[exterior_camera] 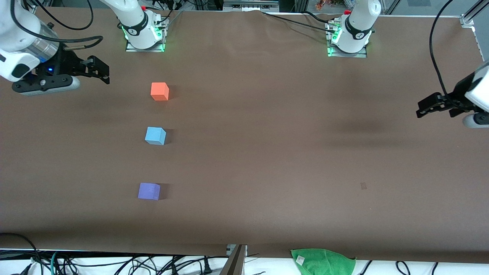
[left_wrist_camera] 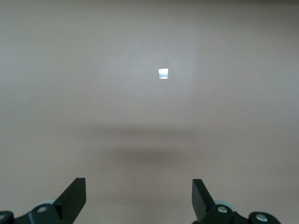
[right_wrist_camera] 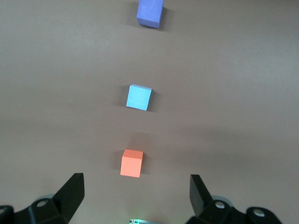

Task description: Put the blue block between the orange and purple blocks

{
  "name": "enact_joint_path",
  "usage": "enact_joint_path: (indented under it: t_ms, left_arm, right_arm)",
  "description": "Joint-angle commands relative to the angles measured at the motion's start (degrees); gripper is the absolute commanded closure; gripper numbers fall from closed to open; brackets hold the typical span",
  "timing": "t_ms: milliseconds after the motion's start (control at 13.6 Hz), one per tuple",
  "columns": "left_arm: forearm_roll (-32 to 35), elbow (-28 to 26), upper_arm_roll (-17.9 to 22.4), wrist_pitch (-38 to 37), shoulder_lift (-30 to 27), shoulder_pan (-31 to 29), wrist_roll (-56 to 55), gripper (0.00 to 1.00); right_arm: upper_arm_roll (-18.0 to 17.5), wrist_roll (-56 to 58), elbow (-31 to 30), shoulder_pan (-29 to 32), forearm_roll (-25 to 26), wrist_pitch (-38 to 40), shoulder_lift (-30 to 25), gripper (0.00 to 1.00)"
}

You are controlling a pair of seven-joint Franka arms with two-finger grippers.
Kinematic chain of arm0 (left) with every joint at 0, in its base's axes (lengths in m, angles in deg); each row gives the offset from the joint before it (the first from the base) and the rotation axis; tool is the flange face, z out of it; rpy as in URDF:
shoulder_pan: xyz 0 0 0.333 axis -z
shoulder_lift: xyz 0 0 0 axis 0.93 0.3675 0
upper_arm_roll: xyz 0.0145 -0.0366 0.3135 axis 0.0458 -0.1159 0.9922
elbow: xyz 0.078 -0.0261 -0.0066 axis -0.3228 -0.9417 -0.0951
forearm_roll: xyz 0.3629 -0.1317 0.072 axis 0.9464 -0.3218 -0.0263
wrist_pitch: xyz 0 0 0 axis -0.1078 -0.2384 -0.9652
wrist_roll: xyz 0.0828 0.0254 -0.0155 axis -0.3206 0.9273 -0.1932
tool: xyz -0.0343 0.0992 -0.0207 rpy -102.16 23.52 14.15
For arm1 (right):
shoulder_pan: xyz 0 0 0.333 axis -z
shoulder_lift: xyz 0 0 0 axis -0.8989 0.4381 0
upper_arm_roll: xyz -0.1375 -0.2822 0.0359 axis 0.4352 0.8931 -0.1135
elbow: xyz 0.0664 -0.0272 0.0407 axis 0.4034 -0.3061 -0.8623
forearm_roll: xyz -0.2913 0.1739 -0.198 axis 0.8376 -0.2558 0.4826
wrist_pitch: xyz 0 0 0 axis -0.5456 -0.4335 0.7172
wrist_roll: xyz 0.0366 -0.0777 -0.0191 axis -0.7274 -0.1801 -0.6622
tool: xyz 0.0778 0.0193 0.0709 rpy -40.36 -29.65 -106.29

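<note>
The three blocks lay in one line on the tabletop, toward the right arm's end. The orange block (exterior_camera: 159,91) was nearest the edge where the bases stand. The blue block (exterior_camera: 155,136) came next, nearer the front camera, and the purple block (exterior_camera: 149,191) was nearest the front edge. The blue block thus sat between the other two, well apart from each, and it touched nothing.

The right gripper (exterior_camera: 100,71) hung in the air near the corner at the right arm's end, with its fingers spread and nothing between them. It was beside the orange block, farther toward that end of the tabletop. In the right wrist view the line ran straight away from the gripper: orange (right_wrist_camera: 131,163), blue (right_wrist_camera: 138,97), then purple (right_wrist_camera: 150,12).

The left gripper (exterior_camera: 431,105) waited, spread and empty, over the left arm's end, well apart from all three blocks. Its wrist view showed only bare tabletop and a small pale mark (left_wrist_camera: 163,73).

The right arm was clearly the nearer one. Judged by how the blocks lay, the placement already looked done.
</note>
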Motion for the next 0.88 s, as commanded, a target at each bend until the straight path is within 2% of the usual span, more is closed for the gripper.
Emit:
enact_joint_path:
  t_ms: [0,808]
  left_arm:
    - [1.08,2.1,-0.41,-3.11,-0.37,-1.32,0.51,0.0]
    - [1.18,2.54,-1.46,-4.71,-0.9,-0.18,0.16,0.0]
  right_arm:
    - [0.46,0.97,1.52,0.88,-1.07,1.08,0.3,0.0]
    - [0.99,1.85,3.1,0.88,-0.99,1.43,0.03,0.0]
